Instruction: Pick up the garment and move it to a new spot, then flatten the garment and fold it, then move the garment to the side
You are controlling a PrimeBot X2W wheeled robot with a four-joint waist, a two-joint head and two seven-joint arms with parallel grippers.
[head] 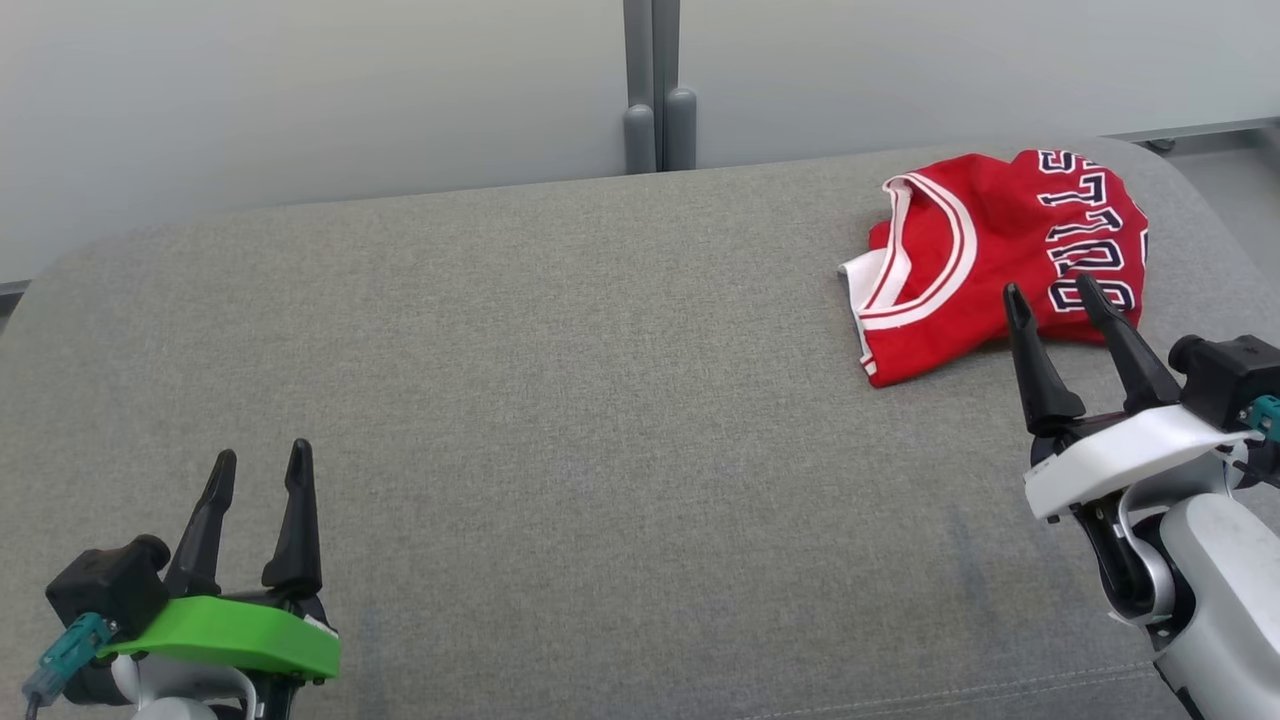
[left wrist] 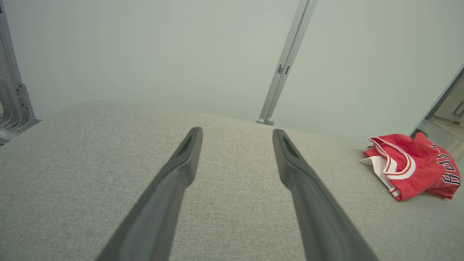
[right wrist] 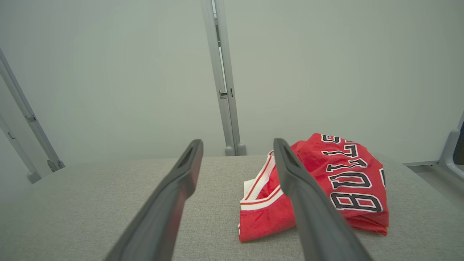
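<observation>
So the red Bulls jersey [head: 985, 255] sits crumpled on the grey cushion's [head: 560, 400] far-right end. Right gripper [head: 1050, 287] is over the cushion's right side and left gripper [head: 262, 450] is over its near-left corner. Both have fingers spread, nothing held. Fabric looks light, floppy, prob slippery, so I'd pinch the banded collar [head: 963, 240] imo.

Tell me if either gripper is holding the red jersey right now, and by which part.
Nothing is held. The left gripper and right gripper are both open and empty. The red jersey lies crumpled on the grey cushion.
</observation>
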